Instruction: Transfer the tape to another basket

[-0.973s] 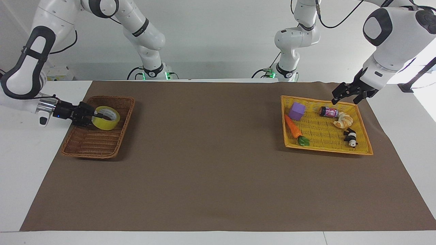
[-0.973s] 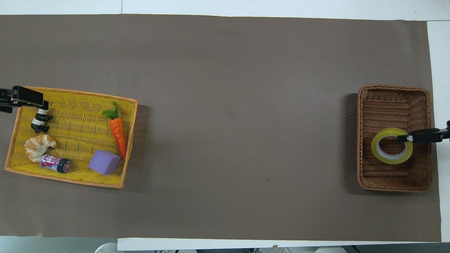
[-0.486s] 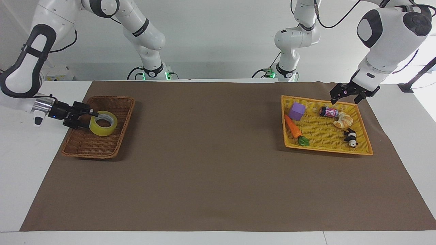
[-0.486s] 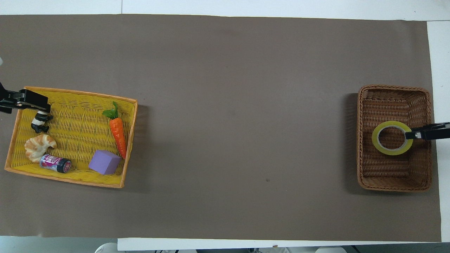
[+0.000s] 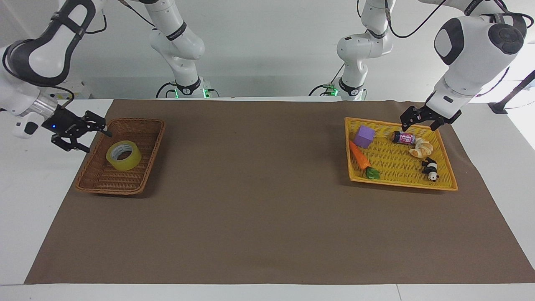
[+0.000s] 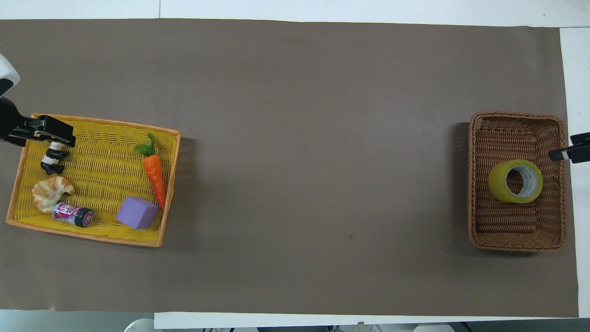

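The yellow tape roll [image 5: 123,155] rests flat in the brown wicker basket [image 5: 154,142] at the right arm's end of the table. It also shows in the overhead view [image 6: 515,181], inside the basket [image 6: 516,116]. My right gripper [image 5: 98,142] is open and empty. It hangs just outside the basket's rim, apart from the tape, and only its tip shows in the overhead view [image 6: 560,154]. My left gripper [image 5: 419,125] is open and empty. It hovers over the yellow tray [image 5: 401,186], above a toy panda.
The flat yellow tray [image 6: 92,233] at the left arm's end holds a purple cube [image 6: 137,212], a toy carrot [image 6: 155,174], a croissant [image 6: 51,190], a small can [image 6: 73,214] and the toy panda [image 6: 51,161]. Brown mat [image 6: 313,161] spans between tray and basket.
My right gripper let go of the tape and pulled back up and out past the basket's rim. The tape dropped into the basket. My left gripper edged a little over the tray.
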### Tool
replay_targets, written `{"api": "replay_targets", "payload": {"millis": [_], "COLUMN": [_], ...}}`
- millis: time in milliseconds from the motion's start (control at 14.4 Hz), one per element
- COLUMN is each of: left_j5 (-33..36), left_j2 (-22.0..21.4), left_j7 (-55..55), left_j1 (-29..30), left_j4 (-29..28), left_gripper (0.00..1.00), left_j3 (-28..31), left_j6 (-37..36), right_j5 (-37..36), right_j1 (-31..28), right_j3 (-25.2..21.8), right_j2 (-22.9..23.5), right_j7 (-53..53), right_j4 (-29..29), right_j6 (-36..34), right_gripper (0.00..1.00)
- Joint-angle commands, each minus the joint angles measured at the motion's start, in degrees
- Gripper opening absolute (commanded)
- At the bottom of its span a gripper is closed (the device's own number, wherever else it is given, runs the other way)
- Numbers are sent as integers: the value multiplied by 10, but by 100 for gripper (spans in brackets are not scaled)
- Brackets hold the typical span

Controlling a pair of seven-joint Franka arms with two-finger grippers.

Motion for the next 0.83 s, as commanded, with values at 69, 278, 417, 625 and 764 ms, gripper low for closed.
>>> {"api": "replay_targets", "payload": {"millis": [69, 278, 417, 625, 764], "left_j5": [8, 8, 8, 8, 8], "left_j2": [0, -5, -8, -9, -9], "left_j7": [4, 4, 4, 4, 4], "left_j1": [7, 7, 7, 7, 6], "left_j4": [5, 6, 6, 6, 6], "left_gripper": [100, 100, 100, 100, 100], "left_j3": [-6, -3, -3, -3, -3], "left_j6": [-10, -6, -7, -7, -7], "right_j5": [-95, -135, -138, -197, -196], "right_j1": [78, 113, 111, 122, 138], "right_j3": [3, 4, 3, 7, 4], "right_j2": [-48, -55, -43, -30, -32], "right_j7": [192, 275, 304, 363, 386], "right_j4": [26, 77, 132, 159, 159], "right_j6": [-9, -92, -153, -169, -155], "right_gripper": [100, 100, 100, 100, 100]}}
